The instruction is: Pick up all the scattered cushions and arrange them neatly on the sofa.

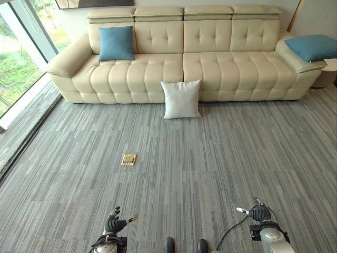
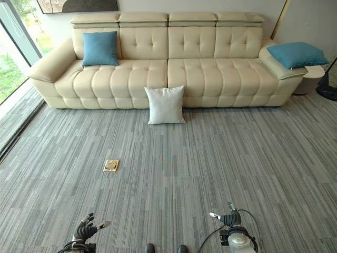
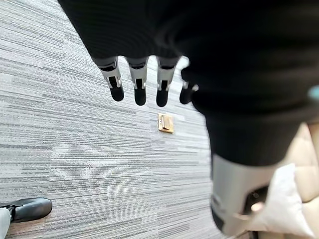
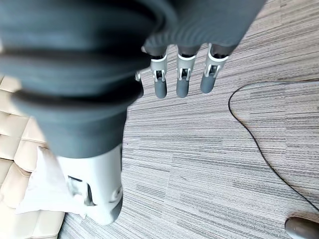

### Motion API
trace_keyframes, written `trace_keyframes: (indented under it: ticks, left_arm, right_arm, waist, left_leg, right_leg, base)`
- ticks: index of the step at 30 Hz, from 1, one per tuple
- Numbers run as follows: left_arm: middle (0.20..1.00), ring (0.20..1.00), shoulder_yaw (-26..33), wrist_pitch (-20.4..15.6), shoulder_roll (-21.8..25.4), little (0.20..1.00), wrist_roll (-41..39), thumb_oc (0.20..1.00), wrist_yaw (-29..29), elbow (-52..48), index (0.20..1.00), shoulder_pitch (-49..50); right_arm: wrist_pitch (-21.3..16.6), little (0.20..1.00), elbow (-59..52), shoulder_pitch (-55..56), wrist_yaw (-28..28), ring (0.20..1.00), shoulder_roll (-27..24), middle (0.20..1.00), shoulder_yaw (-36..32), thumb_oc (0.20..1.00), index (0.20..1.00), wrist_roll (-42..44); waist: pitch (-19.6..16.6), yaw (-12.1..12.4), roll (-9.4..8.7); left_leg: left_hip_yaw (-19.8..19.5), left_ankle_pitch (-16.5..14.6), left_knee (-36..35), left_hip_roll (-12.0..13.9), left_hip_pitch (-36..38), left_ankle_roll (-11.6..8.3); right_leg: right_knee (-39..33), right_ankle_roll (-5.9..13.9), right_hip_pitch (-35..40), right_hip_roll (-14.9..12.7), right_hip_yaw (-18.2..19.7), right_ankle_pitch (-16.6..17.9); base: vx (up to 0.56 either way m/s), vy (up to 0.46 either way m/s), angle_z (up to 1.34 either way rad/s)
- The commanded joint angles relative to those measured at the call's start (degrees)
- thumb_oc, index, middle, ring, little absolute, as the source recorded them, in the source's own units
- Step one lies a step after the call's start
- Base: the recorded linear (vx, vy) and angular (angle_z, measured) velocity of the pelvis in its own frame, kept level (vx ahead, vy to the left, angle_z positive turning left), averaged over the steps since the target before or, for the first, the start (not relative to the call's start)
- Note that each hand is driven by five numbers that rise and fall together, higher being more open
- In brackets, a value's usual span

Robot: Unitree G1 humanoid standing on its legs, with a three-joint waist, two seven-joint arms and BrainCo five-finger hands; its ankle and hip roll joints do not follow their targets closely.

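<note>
both hands sit low at the near edge of the head views, over the carpet and well apart from each other. left hand [image 1: 114, 225] hangs at the lower left with its fingers [image 3: 139, 88] straight and spread, holding nothing; its wrist view confirms them extended over bare carpet. right hand [image 1: 258, 213] hangs at the lower right, fingers [image 4: 182, 83] likewise straight and relaxed, nothing between them and the thumb.

grey striped carpet [image 1: 210, 158] covers the floor from the hands to the sofa. small brass floor plate [image 1: 128, 159] is set in the carpet, left of centre, between the left hand and the sofa.

white cushion [image 1: 181, 99] stands upright on the carpet, leaning against the front of the cream sofa [image 1: 221, 68] at about its middle. it is on the floor, not on the seat.

blue cushion [image 1: 116, 43] stands upright on the seat near the sofa's left end, resting against the backrest. second blue cushion [image 1: 313, 47] lies flat on top of the sofa's right armrest, overhanging slightly toward the outside.

round side table [image 1: 330, 73] stands just beside the right end of the sofa. window wall [image 1: 21, 58] runs along the left, beside the sofa's left armrest.

both hands are well apart from every cushion.
</note>
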Motion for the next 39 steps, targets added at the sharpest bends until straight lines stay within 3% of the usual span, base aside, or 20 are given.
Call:
trace_keyframes:
  ticks: [1, 22, 39]
  left_arm:
    - [1.000, 1.000, -0.02, -1.43, 1.13, 1.000, -1.17, 1.000, 0.54, 0.59, 1.000, -2.25]
    - [1.000, 1.000, -0.07, -1.02, 0.73, 1.000, -2.71, 1.000, 0.44, 0.80, 1.000, -2.07]
    - [1.000, 1.000, 0.91, -0.76, 1.78, 1.000, -3.05, 1.000, 0.01, -0.74, 1.000, -1.92]
  right_arm:
    - [-1.56, 1.000, -1.74, -1.99, -0.60, 1.000, -0.16, 1.000, -0.41, 1.000, 1.000, 1.64]
    - [-1.15, 1.000, -1.35, -2.26, -0.30, 1.000, 0.42, 1.000, 0.47, 1.000, 1.000, 2.54]
    - [-0.52, 1.000, -3.19, -2.17, 0.84, 1.000, -0.11, 1.000, 0.31, 1.000, 1.000, 3.12]
  waist:
    - [-0.88, -0.01, -1.28]
    - [-0.37, 0.49, -1.52]
    - [1.16, 1.51, -2.48]
  left_leg:
    - [-0.03, -5.36, -0.02, 2.27, 1.84, -3.36]
    - [-0.13, -5.78, -0.02, 2.14, 2.13, -3.28]
    - [-0.02, -6.07, -0.02, 0.91, 0.20, -1.96]
  right_leg:
    - [0.08, 4.73, 1.93, -3.90, 0.20, -7.26]
    - [0.14, 4.85, 2.21, -4.00, -0.24, -7.47]
    - [1.38, 6.06, -0.15, -5.38, -0.08, -6.90]
  base:
    - [0.00, 0.000, 0.00]
    - [0.00, 0.000, 0.00]
    - [0.01, 0.046, 0.00]
